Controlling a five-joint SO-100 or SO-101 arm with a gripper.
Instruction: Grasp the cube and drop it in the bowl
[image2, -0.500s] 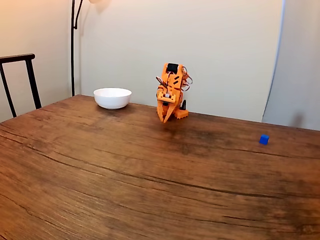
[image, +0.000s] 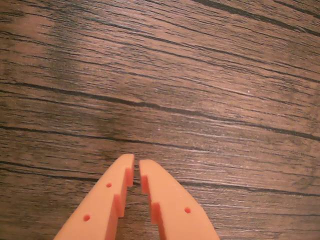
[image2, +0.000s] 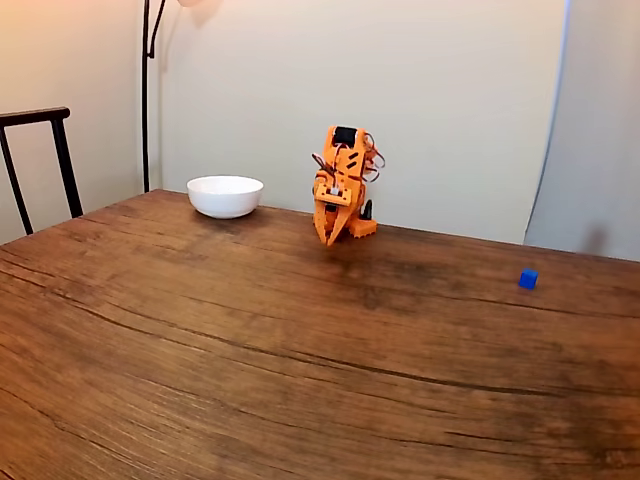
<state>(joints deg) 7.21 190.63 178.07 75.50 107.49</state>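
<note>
Presently, nothing of the task is judged done.
Claw: in the wrist view the claw (image: 136, 166) is seen with its two orange fingers drawn nearly together, a thin slit left between the tips, nothing held; bare wood grain is seen beneath it.
Arm: in the fixed view the orange arm (image2: 343, 185) is folded at the far edge of the counter (image2: 250, 360), its claw (image2: 331, 240) pointed down close above the wood.
Cube: the cube (image2: 528, 279) is found on the counter well apart from the arm, to the right of the claw in the fixed view and somewhat nearer the camera.
Bowl: the bowl (image2: 225, 196) is set to the left of the arm in the fixed view, near the far edge; nothing can be seen in it from this angle.
Key relation: cube and bowl lie on opposite sides of the claw.
Next move, as judged: a swing to the right is called for, with the fingers spread before descent.
Long axis: none to be reckoned; the cube is too small for its turn to be told.
</note>
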